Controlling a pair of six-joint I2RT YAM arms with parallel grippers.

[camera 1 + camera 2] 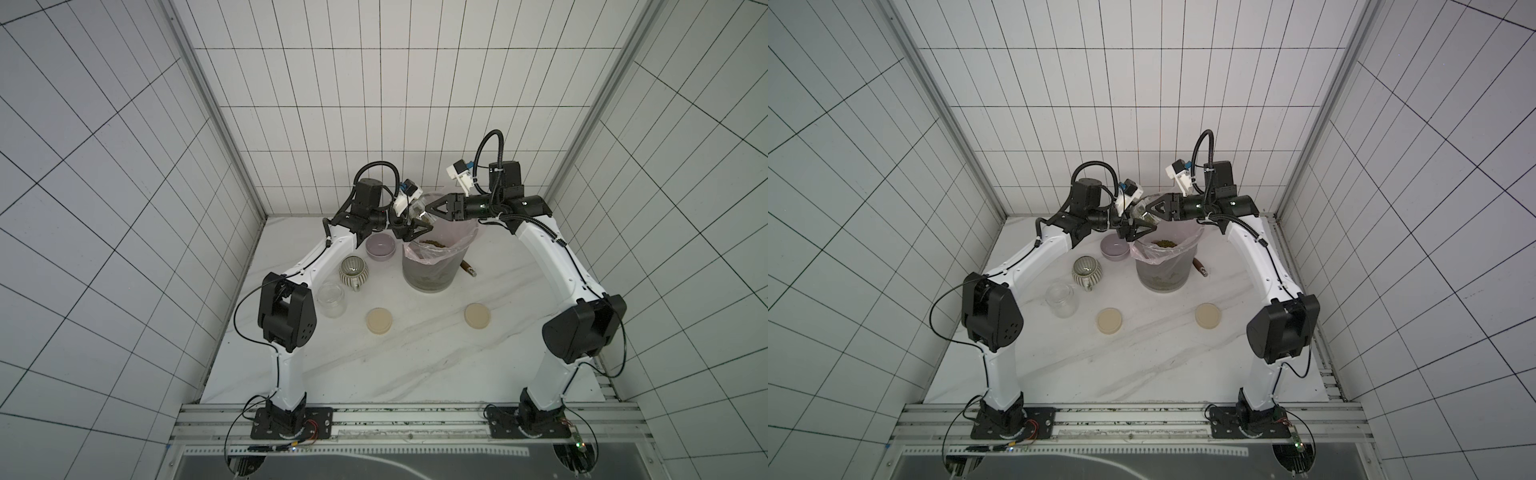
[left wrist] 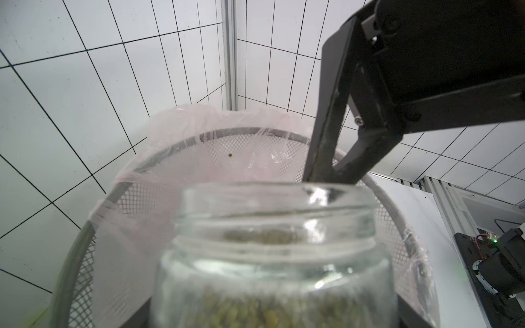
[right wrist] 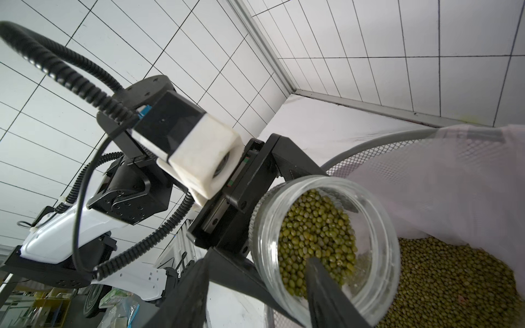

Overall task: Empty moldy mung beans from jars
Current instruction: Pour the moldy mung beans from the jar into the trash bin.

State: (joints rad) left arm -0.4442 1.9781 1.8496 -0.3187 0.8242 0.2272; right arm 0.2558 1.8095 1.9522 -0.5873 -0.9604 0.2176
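Far left on the worktop (image 1: 415, 365): empty jar (image 1: 331, 300), upright, lid off, just beside the left arm's elbow. Right of it and further back, ribbed mug (image 1: 353, 272), then a pale purple bowl (image 1: 380, 245) behind that. Left lid (image 1: 379, 320) lies flat toward the front, apart from the jars.

Centre back: left gripper (image 1: 417, 222) is opened wide around the held jar (image 2: 272, 215), gripping its body and tilting it, mouth toward the grey mesh bin (image 1: 428, 274) with the pink liner (image 1: 457, 237). Mung beans (image 3: 315, 235) are still packed inside this jar, with more heaped in the bin (image 3: 454, 284). The jar's mouth hangs above the bin's rim.

Right gripper (image 2: 324, 174) meets the jar from the other side, jaws about half apart and straddling the rim. One finger (image 3: 321, 284) is just at the mouth, short of the beans, and the other sits outside the glass. They are not pinching the rim.

Right of the bin, a brown stick-like item (image 1: 468, 268) lies on the worktop, type unclear. Right lid (image 1: 477, 316) lies flat nearer the front.
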